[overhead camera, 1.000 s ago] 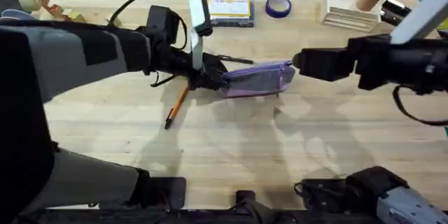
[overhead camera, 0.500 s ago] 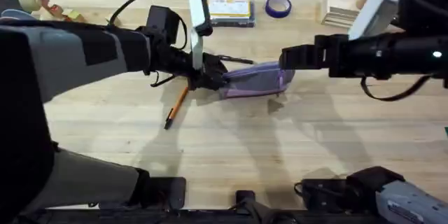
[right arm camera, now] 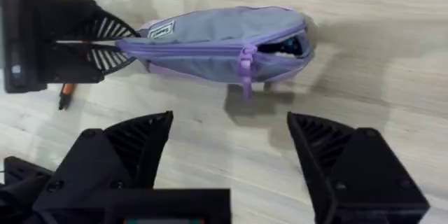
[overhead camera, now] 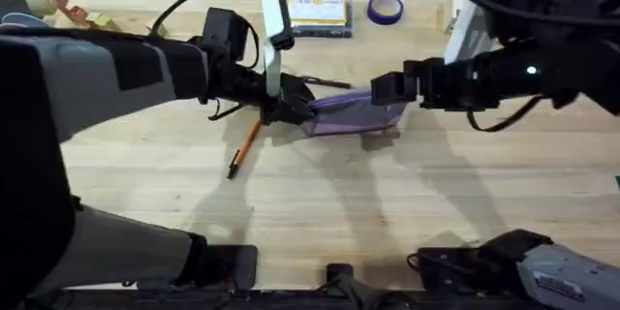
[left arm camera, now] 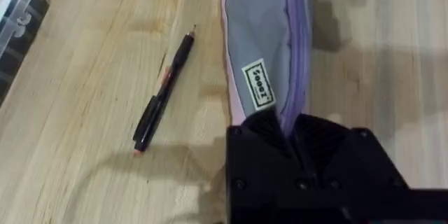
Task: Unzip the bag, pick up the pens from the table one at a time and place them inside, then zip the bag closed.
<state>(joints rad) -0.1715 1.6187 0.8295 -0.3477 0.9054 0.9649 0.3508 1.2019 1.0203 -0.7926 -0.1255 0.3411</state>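
The lavender and grey bag [overhead camera: 351, 112] lies across the middle of the table [overhead camera: 320, 203]. My left gripper [overhead camera: 294, 107] is shut on its left end, and the jaws clamp the fabric [left arm camera: 285, 122]. My right gripper [overhead camera: 384, 88] hovers open over the bag's right end, its fingers [right arm camera: 136, 140] spread wide above the bag [right arm camera: 210, 42]. The zipper pull [right arm camera: 246, 63] hangs partway along, and the zipper gapes at the right end. The orange pen [overhead camera: 244, 148] lies to the bag's front left. Just behind the bag lies the black pen [overhead camera: 325, 82], which also shows beside the bag in the left wrist view [left arm camera: 162, 94].
A clear box with a yellow label [overhead camera: 318, 15] and a blue tape roll [overhead camera: 385, 8] sit at the back edge. A white tray of flat pieces [overhead camera: 482, 19] stands at the back right. Small objects [overhead camera: 44, 0] crowd the back left corner.
My right arm has swung left, bringing its open gripper from beyond the bag's right end to over it. The left gripper has kept its hold and the pens have not moved.
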